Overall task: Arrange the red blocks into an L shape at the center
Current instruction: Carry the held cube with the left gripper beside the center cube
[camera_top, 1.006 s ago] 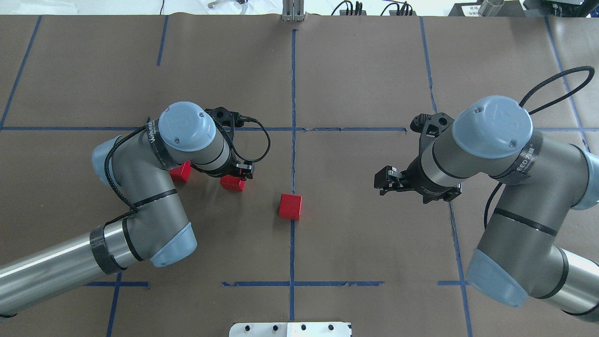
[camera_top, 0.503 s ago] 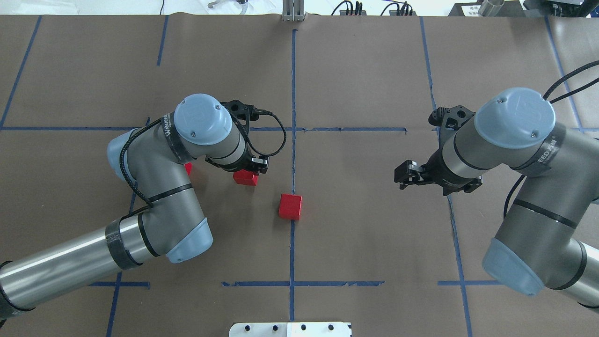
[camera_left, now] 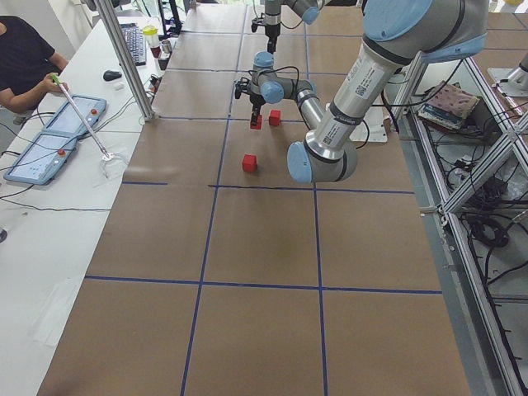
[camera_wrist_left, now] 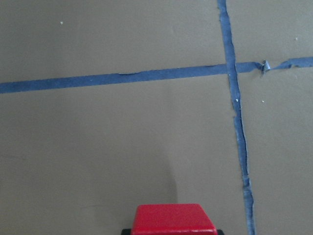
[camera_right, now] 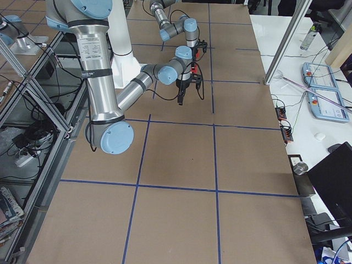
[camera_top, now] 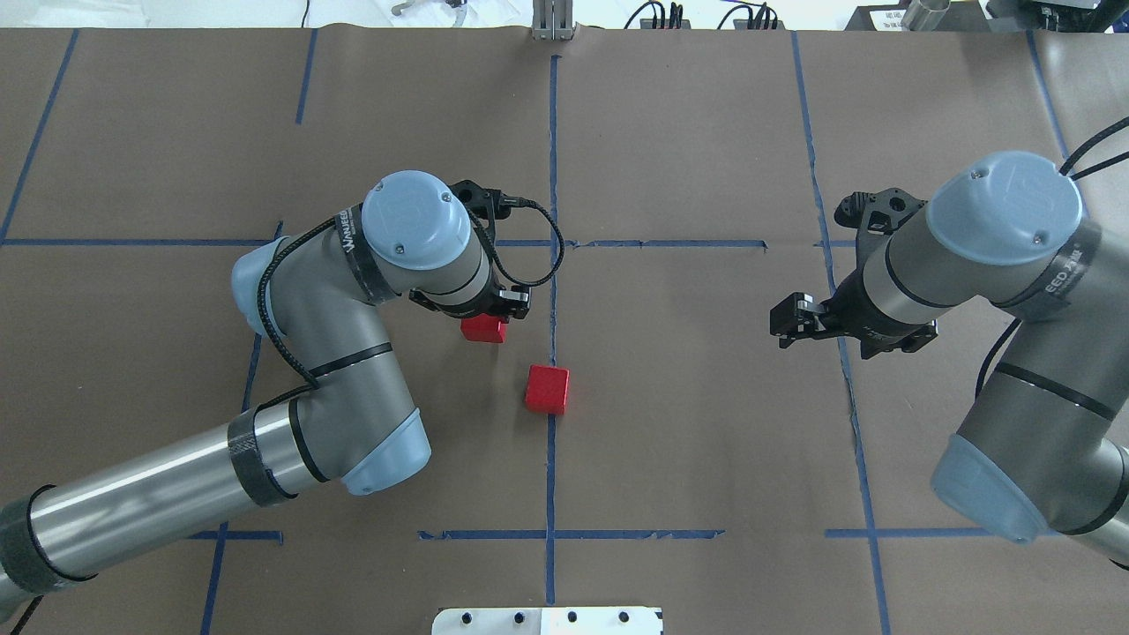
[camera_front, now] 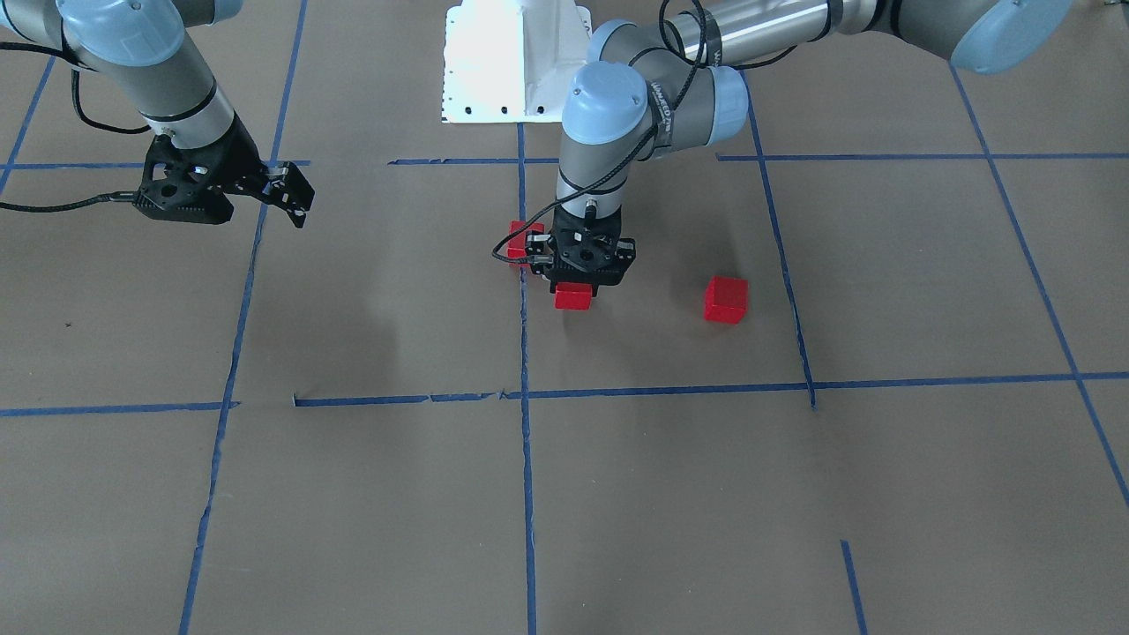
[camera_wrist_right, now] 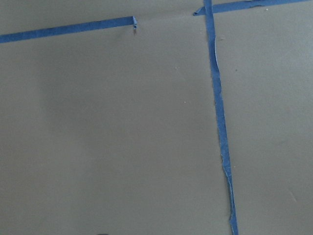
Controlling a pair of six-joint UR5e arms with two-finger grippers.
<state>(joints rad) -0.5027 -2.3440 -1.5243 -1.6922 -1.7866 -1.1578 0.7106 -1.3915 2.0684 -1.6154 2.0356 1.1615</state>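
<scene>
Holds a block (camera_top: 482, 329) pinched in the left end effector (camera_front: 575, 287) just beside the line (camera_top: 552, 159), second block (camera_top: 547, 389) on that line, third block (camera_front: 725, 299) well off it, right end effector (camera_top: 781, 323) parted, empty; probably light, rigid, smooth: grip opposite flat faces.

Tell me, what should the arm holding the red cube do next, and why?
Probably carry the held cube a little further toward the tape line and set it down against the resting cube. The left gripper is shut on it, apart from the cube on the line, and an L needs their faces touching.
</scene>
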